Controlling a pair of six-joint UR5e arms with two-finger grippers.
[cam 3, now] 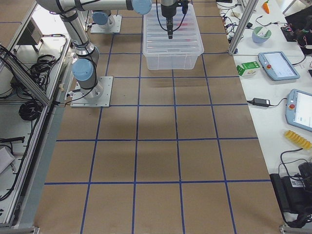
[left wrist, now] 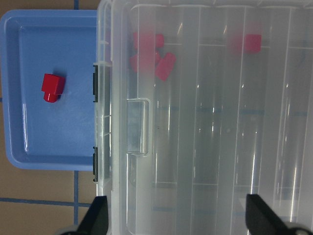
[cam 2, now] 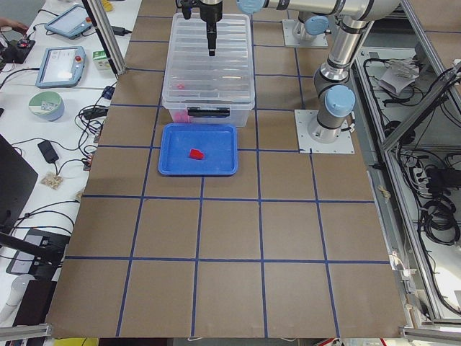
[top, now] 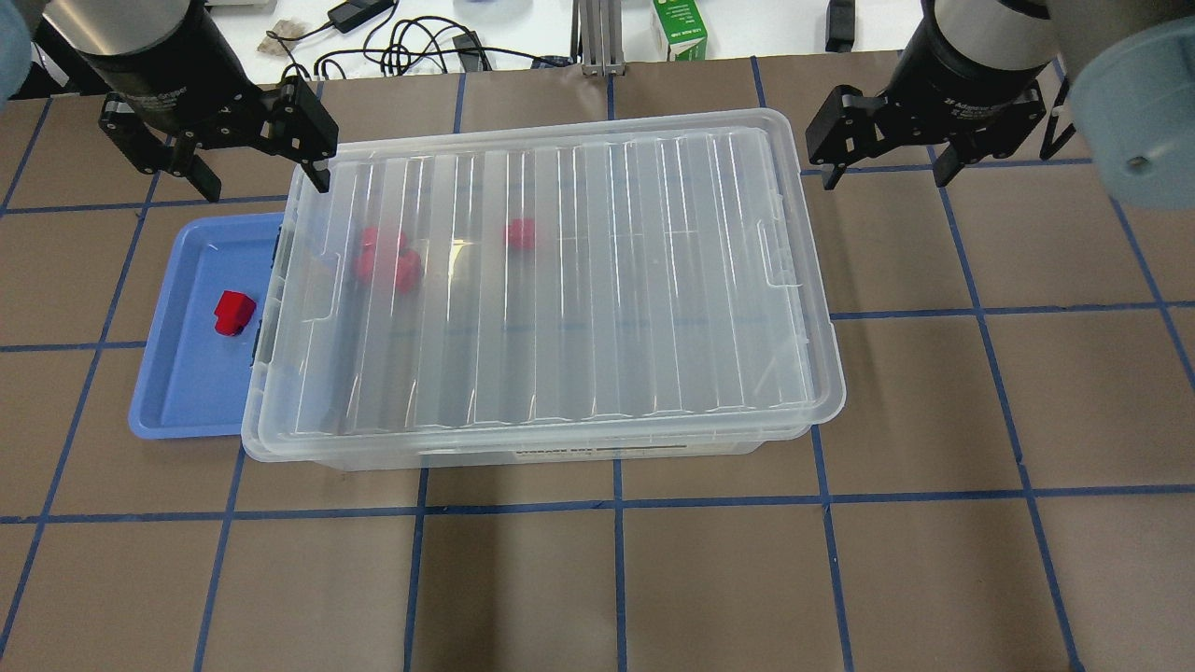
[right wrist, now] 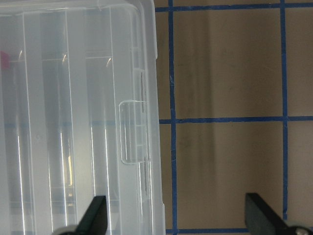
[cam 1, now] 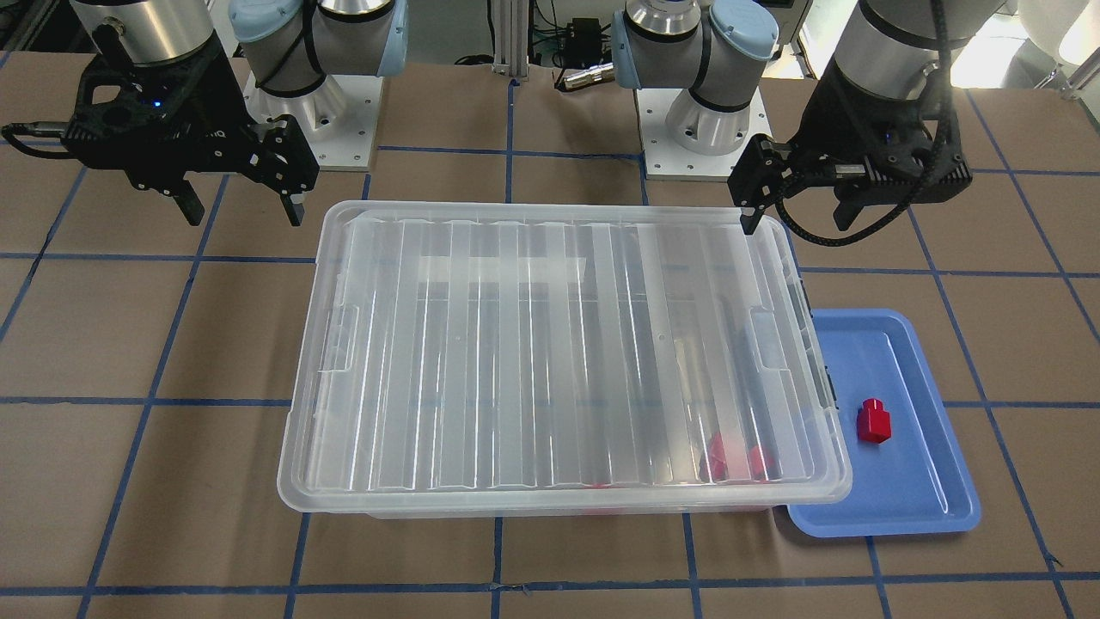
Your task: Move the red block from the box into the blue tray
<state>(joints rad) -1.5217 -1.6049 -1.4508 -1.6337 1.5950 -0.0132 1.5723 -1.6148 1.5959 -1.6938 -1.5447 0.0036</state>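
Note:
One red block (top: 233,312) lies in the blue tray (top: 187,392), which is partly tucked under the box's left end. It also shows in the front view (cam 1: 875,421) and the left wrist view (left wrist: 52,87). The box (top: 560,280) is a clear bin with its ribbed lid on. Several more red blocks (top: 385,259) show blurred through the lid. My left gripper (top: 257,182) is open and empty, above the box's far left corner. My right gripper (top: 887,175) is open and empty, above the table off the box's far right corner.
The brown table (top: 934,420) has blue tape grid lines. Cables and a green carton (top: 679,28) lie beyond its far edge. The arm bases (cam 1: 705,129) stand on the robot's side of the box. Tablets and a bowl sit on side benches (cam 2: 65,65).

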